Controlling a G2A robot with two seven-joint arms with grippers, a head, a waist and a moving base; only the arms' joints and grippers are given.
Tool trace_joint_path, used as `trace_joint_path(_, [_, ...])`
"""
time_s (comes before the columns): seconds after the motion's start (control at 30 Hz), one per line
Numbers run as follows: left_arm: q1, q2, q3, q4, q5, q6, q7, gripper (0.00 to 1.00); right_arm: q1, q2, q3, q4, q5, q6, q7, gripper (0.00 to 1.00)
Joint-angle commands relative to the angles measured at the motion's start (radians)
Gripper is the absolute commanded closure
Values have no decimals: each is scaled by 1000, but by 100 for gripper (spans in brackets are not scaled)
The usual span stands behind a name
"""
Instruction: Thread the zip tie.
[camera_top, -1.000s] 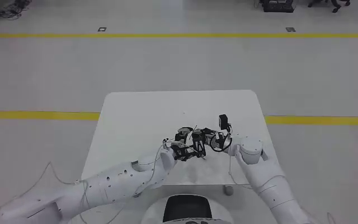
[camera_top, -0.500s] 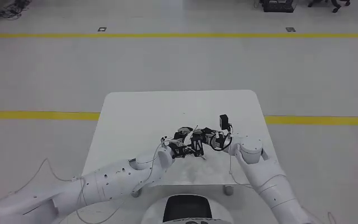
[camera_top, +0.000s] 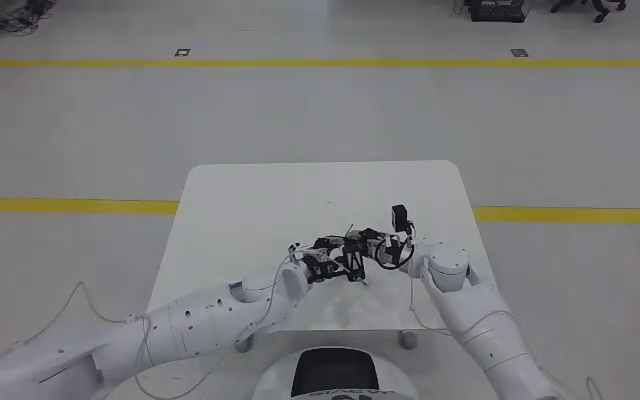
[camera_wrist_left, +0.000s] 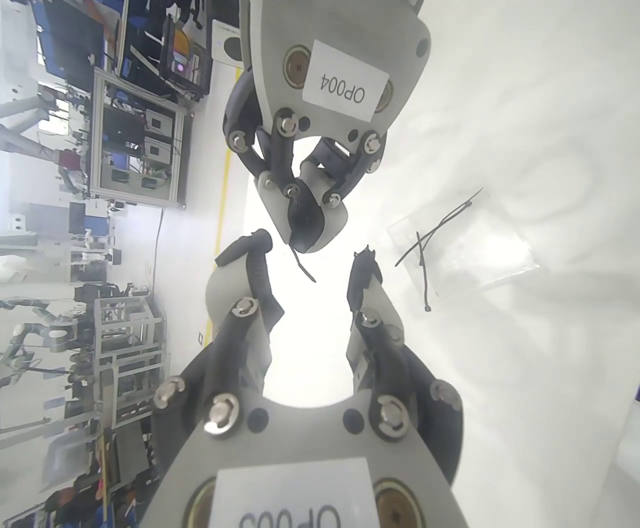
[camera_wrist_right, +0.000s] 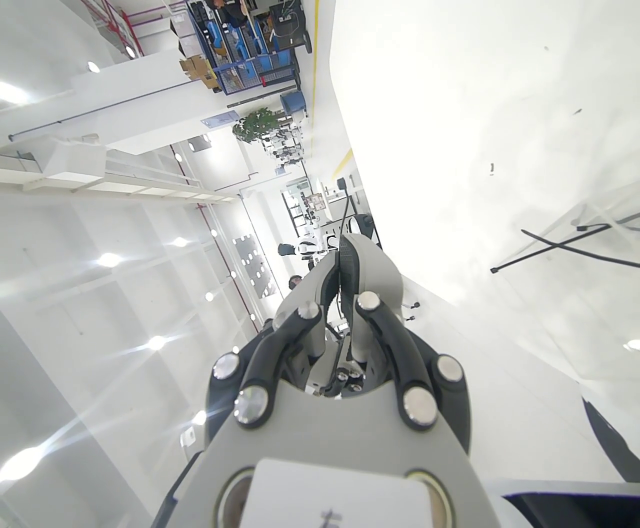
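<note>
Between the parted fingers of the left pincer (camera_wrist_left: 312, 255), just off their tips, sat the right pincer (camera_wrist_left: 302, 240), nose to nose with it. Its fingers were pressed together on the zip tie (camera_wrist_left: 303, 266), and a short black end curled out from the pads into the gap. Beyond both pincers, on the white worktop (camera_wrist_left: 550, 350), two spare zip ties (camera_wrist_left: 420, 243) lay crossed on a clear plastic sheet (camera_wrist_left: 480, 250), well apart from either pincer.
</note>
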Motion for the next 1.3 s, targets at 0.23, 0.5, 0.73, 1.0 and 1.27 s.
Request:
trace_joint_path(0.23, [-3,-1,0,-2,0,-5,-11,79,-4,5,-2,-1,9,-12,1,100])
trace_joint_path(0.5, [-7,-2,0,-5,0,-3,-30,84,-13,10,-1,-12,14,-41,17,100])
trace_joint_path(0.73, [-9,-3,0,-7,0,3,-34,89,-15,14,-3,-17,16,-45,21,100])
trace_joint_path(1.0, [-11,-1,0,-9,0,5,-39,98,-16,18,-10,-23,19,-45,24,100])
trace_joint_path(1.27, [-11,2,0,-12,0,2,-45,100,-17,21,-13,-25,24,-54,24,67])
